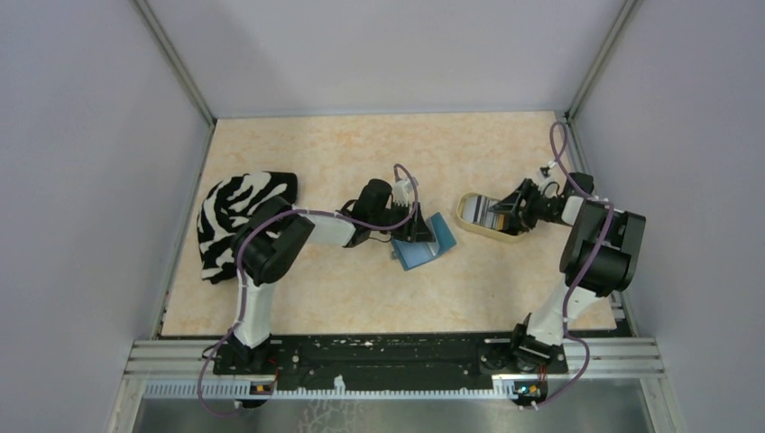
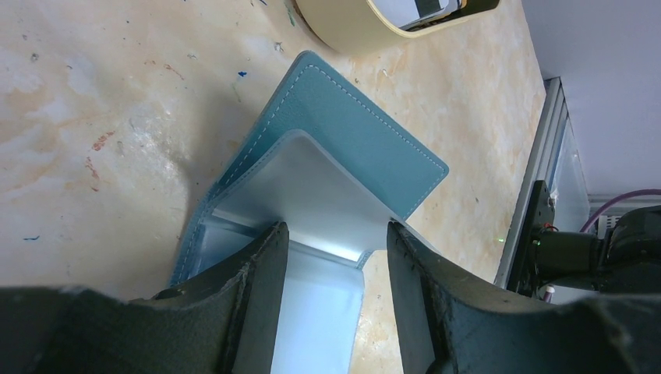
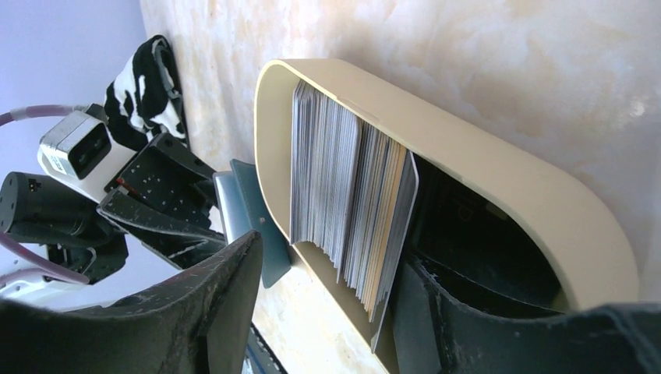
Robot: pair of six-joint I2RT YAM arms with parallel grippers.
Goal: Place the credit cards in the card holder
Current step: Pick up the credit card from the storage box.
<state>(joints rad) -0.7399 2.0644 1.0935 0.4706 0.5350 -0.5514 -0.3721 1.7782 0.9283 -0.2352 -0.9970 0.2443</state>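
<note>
**Ops:** Edges, room?

**Arm:** The table [image 1: 361,307] is boxed by grey walls [image 1: 81,180] left, back and right, with a rail [image 1: 397,356] along the near edge. A striped cloth [image 1: 236,215] lies at the left edge beside my left arm. There are bare strips along the back and in front of the holder. The beige tray [image 3: 483,167] sits right of centre, just beside the holder.

**Ops:** Holder?

**Arm:** Mid-table. The card holder [image 2: 355,128] stands open in a V, with the teal stitched leaf raised and the pale blue inside facing me. My left gripper [image 2: 334,234] is right over it, jaws parted and the pale inner leaf in the gap. Table shows beside one finger, so nothing is clamped.

**Ops:** Cards?

**Arm:** The credit cards [image 3: 343,187] stand on edge in the tray in a tight stack, mostly grey with some orange edges. My right gripper [image 3: 331,253] straddles the stack with jaws apart. One finger is down in the tray by the outermost card, and there's a gap on the other side. Not gripping.
</note>
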